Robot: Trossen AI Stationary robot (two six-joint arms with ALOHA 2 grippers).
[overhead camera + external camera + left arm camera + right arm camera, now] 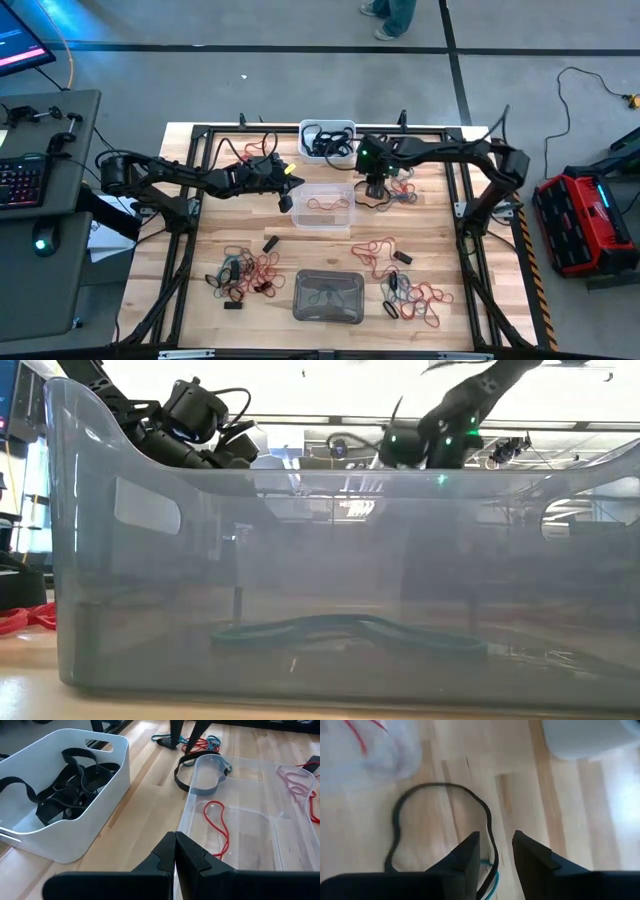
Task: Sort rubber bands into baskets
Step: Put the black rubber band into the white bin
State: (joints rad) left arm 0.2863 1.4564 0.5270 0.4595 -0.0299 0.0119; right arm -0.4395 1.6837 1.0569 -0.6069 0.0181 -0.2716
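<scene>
Progress, by my read: partway. White basket (327,138) holds a tangle of black bands; clear basket (323,205) just in front of it has a single red one; grey basket (329,296), nearer than the clear one, shows one teal loop. Many loose rubber bands (245,272) remain either side of the grey basket.

Right gripper (495,851) is beside the clear basket, fingers parted over a black band (440,815) lying on the wood, nothing held. Left gripper (174,851) is clenched, empty, at the clear basket's other side.

Pale wooden tabletop (230,215); concrete floor beyond, a person's legs (392,15) past the white basket.
</scene>
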